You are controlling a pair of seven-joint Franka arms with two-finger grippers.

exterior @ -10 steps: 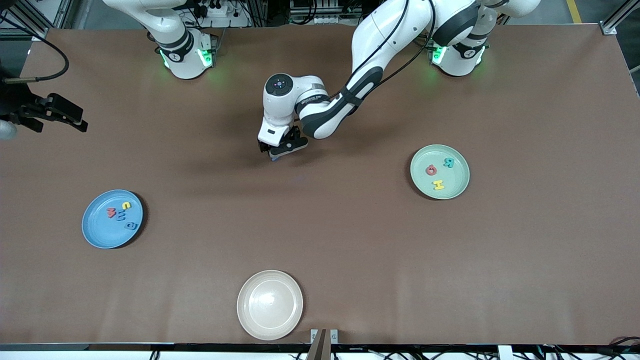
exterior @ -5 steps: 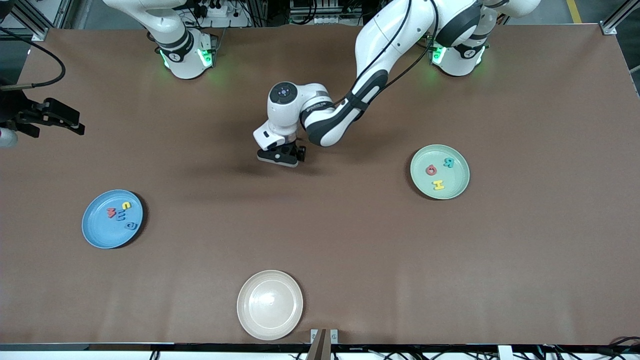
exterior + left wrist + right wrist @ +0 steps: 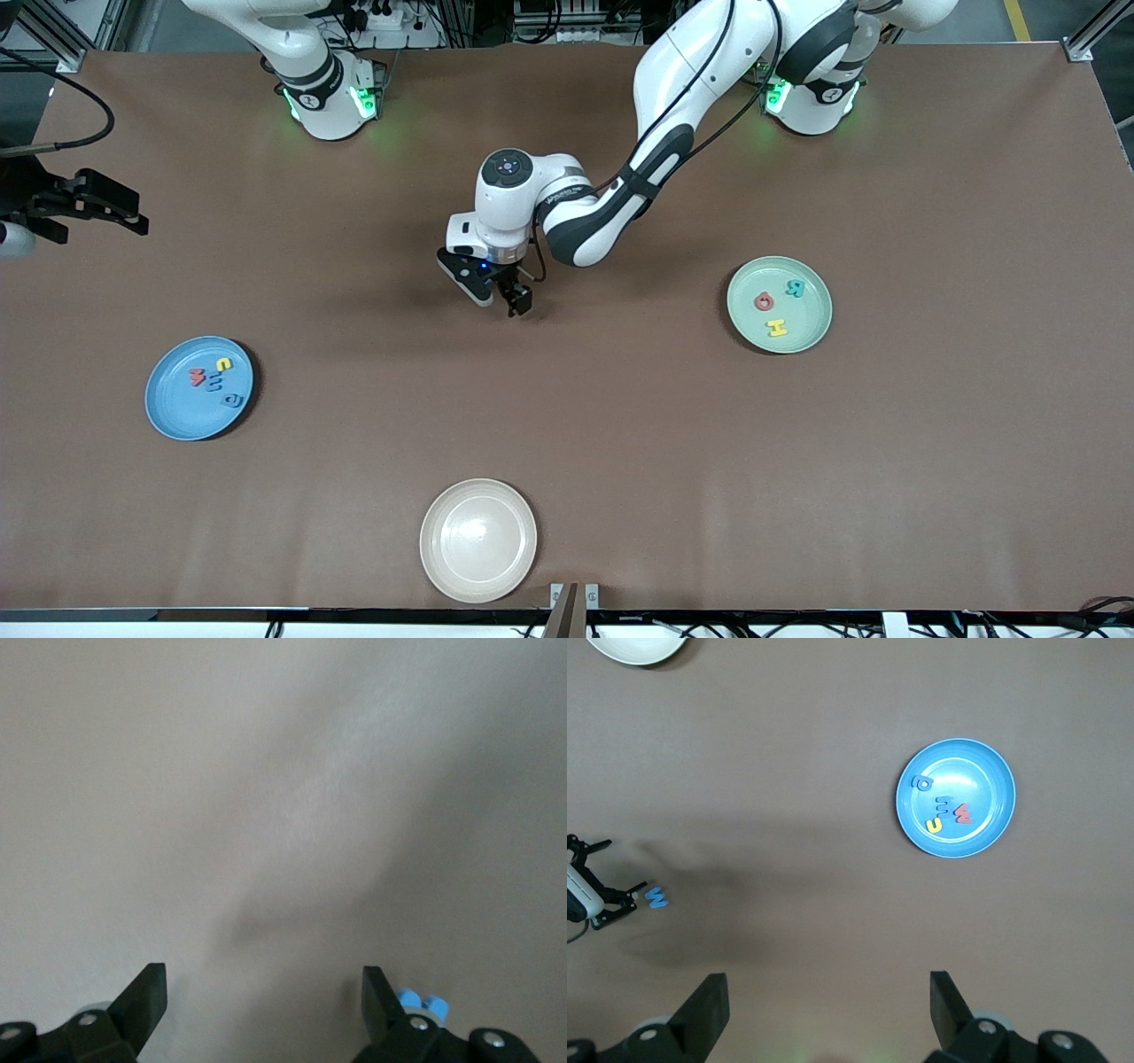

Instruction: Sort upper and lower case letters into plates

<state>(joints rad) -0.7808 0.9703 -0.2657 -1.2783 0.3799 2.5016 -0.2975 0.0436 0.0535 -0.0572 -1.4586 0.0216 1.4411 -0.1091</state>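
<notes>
The left end effector (image 3: 500, 297) hangs low over the bench (image 3: 620, 425), just above the middle of the front view, its fingers (image 3: 146, 992) spread apart and holding nothing. A small blue letter (image 3: 421, 999) lies on the bench just beside one fingertip. The right arm waits high at its own end of the bench, its end effector (image 3: 828, 992) also open and empty. Lower in the frame, the light blue plate (image 3: 164, 403) holds four letters (image 3: 215, 377). Toward the left arm's end, the mint plate (image 3: 815, 312) holds a red (image 3: 765, 302), a teal (image 3: 796, 287) and a yellow letter (image 3: 777, 328). A cream plate (image 3: 478, 540) sits at bottom centre.
</notes>
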